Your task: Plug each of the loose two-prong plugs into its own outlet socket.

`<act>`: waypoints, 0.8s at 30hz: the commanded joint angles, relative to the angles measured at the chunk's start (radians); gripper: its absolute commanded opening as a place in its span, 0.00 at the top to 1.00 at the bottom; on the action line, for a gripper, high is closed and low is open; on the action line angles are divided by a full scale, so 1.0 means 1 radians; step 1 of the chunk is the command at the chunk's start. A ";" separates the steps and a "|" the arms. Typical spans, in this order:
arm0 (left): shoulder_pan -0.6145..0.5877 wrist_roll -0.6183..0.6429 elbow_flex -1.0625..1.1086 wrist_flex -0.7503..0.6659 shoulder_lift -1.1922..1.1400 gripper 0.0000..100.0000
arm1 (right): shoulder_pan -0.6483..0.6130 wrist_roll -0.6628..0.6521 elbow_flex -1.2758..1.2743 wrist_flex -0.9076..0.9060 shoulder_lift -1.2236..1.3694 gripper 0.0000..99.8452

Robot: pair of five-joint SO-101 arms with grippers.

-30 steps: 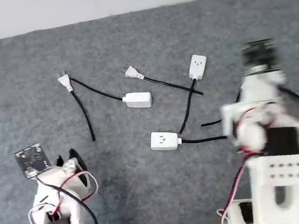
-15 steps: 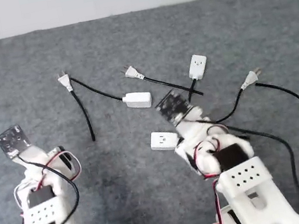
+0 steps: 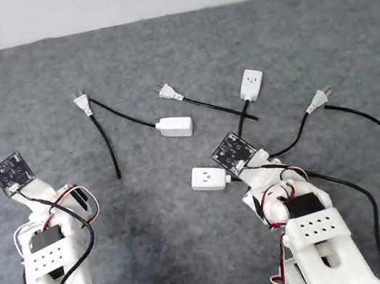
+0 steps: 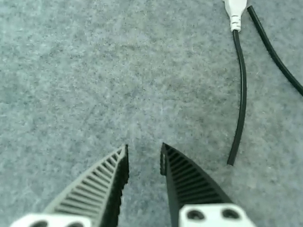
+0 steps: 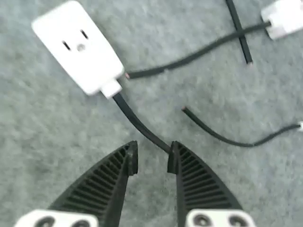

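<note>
Left jaws: slightly parted, empty, over grey worktop (image 4: 71, 71).
Right jaws: parted, black cord (image 5: 137, 125) at the tips, white socket (image 5: 78, 47) just beyond.

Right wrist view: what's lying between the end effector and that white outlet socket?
The socket's own black cord. In the right wrist view it runs from the outlet socket down and to the right, to the tips of the right end effector.

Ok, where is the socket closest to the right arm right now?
In the high view the socket lies on the grey mat just left of the right arm's wrist; its cord runs back to the right gripper.
</note>
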State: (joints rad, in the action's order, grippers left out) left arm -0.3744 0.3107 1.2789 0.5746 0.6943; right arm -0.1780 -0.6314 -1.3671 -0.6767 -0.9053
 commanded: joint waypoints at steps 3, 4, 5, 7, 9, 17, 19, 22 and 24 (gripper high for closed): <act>-0.003 0.009 -0.048 -0.028 -0.005 0.90 | 0.039 -0.038 0.005 0.025 -0.012 0.88; -0.003 0.009 -0.048 -0.028 -0.005 0.90 | 0.041 -0.037 0.005 0.025 -0.002 0.88; -0.003 0.009 -0.048 -0.028 -0.006 0.90 | 0.041 -0.037 0.009 0.024 0.018 0.88; -0.003 0.009 -0.048 -0.028 -0.006 0.90 | 0.041 -0.037 0.032 0.024 0.074 0.88; -0.003 0.008 -0.048 -0.028 -0.006 0.90 | 0.042 -0.034 0.083 0.010 0.151 0.88; -0.003 0.008 -0.050 -0.025 -0.006 0.90 | 0.079 0.003 0.296 -0.041 0.455 0.88; -0.003 0.008 -0.050 -0.025 -0.006 0.90 | 0.082 0.003 0.341 -0.067 0.507 0.88; -0.003 0.008 -0.050 -0.025 -0.006 0.90 | 0.116 0.018 0.385 -0.084 0.555 0.89; -0.003 0.008 -0.050 -0.025 -0.006 0.90 | 0.125 0.048 0.411 -0.085 0.579 0.92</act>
State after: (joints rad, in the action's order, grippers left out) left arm -0.3744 0.3107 1.2789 0.5746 0.6897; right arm -0.0721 -0.6222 -1.0388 -0.7472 -0.3483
